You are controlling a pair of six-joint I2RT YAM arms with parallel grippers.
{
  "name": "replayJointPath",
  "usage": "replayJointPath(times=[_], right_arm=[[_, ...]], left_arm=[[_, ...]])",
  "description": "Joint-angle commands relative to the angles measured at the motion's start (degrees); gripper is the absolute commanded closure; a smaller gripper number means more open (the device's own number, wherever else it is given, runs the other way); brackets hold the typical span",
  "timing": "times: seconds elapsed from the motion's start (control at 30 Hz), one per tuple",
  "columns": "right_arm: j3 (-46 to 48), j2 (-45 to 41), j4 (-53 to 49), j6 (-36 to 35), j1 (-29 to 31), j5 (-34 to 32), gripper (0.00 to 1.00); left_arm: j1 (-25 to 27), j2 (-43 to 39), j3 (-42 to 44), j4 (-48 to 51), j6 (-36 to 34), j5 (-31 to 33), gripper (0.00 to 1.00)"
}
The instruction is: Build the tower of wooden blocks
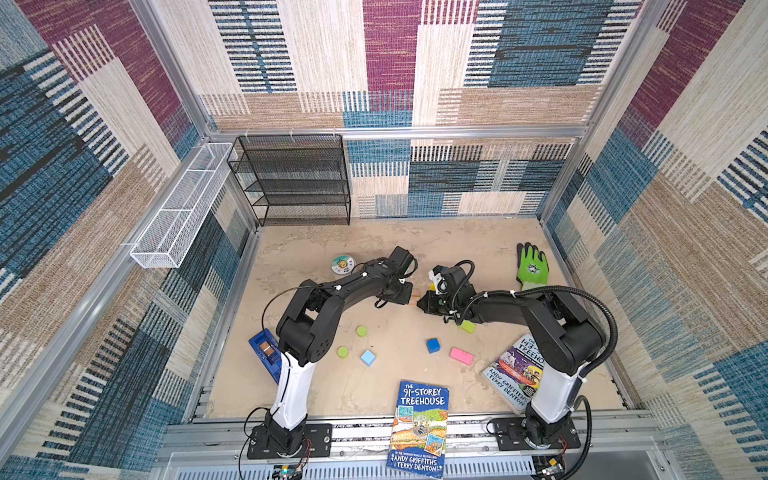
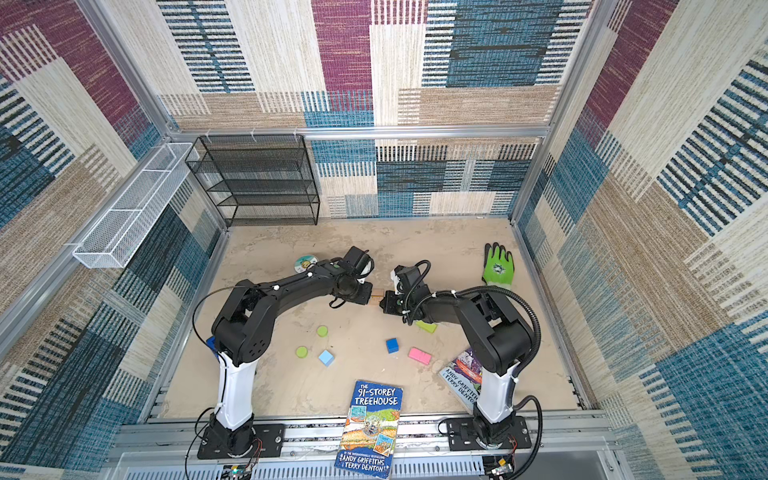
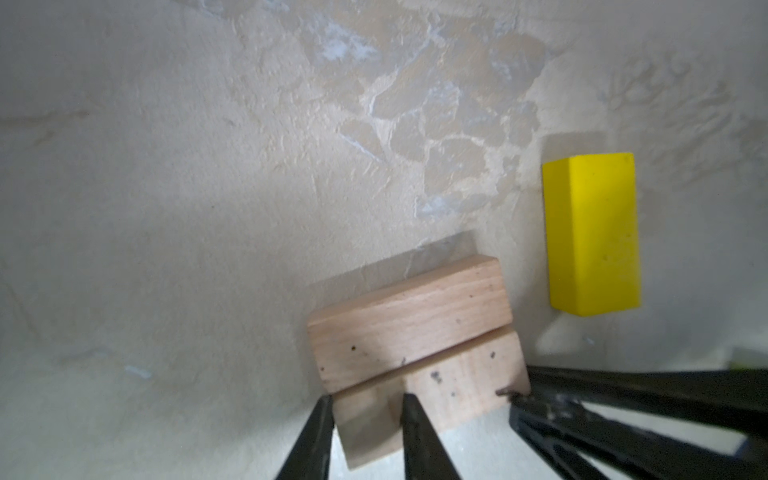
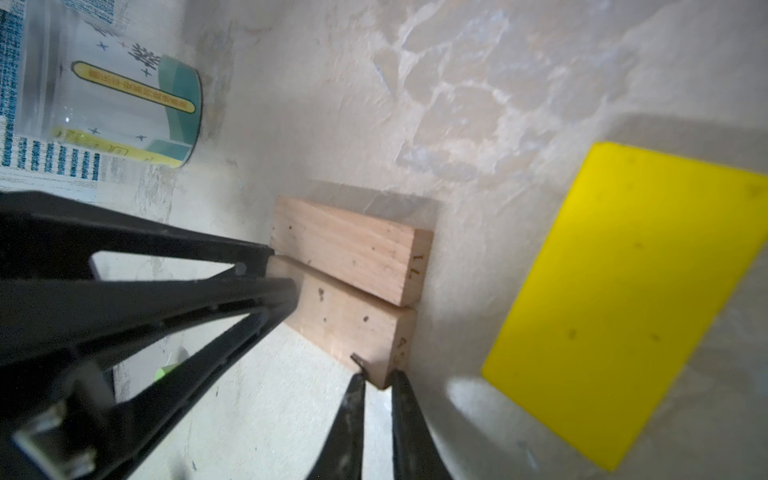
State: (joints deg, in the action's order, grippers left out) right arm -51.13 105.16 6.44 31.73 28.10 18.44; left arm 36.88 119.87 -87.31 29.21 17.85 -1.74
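Left wrist view shows a tan bar (image 3: 457,382) lying flat on the worktop (image 3: 166,208), its long side touching a second tan bar (image 3: 411,328); a yellow oblong (image 3: 592,237) lies just beside them, apart. The left claw (image 3: 369,398) has its fingers a narrow gap apart, one at the first bar's end and one over its top face. The right claw (image 4: 378,380) sits at the bar's other end, its tips narrowly apart around a corner. Whether either pinches the wood I cannot tell. In both top views the claws meet mid-worktop and hide the bars but for a tan sliver. Nearer the front lie two lime round pieces (image 1: 361,331) (image 1: 343,352), a light-blue cube (image 1: 368,357), a dark-blue cube (image 1: 433,345) and a pink oblong (image 1: 461,356). A lime oblong (image 1: 467,326) is half under the right arm. A flat dark-blue case (image 1: 266,353), partly behind the left arm, holds something brownish I cannot make out. The round tin (image 1: 343,264) is closed. A black mesh rack (image 1: 291,178) and a white wire basket (image 1: 178,216) sit well apart from the blocks. One book (image 1: 419,428) overhangs the front edge, and another (image 1: 513,370) is partly covered by the right arm.
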Motion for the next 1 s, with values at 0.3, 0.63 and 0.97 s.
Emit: replayJointPath(times=[0.3, 0.63, 0.97], right_arm=[[0.44, -0.72, -0.15, 1.14, -0.06, -2.27, 0.73], [1.04, -3.34, -0.71, 1.07, -0.06, -2.40, 0.61], [2.17, -5.60, -1.28, 1.03, -0.06, -2.21, 0.59]], left_arm=[[0.38, 0.21, 0.27, 3.59, 0.24, -3.34, 0.47], [0.22, -2.25, 1.31, 3.72, 0.44, -1.30, 0.36], [-0.28, -6.12, 2.98, 3.59, 0.52, -1.19, 0.34]])
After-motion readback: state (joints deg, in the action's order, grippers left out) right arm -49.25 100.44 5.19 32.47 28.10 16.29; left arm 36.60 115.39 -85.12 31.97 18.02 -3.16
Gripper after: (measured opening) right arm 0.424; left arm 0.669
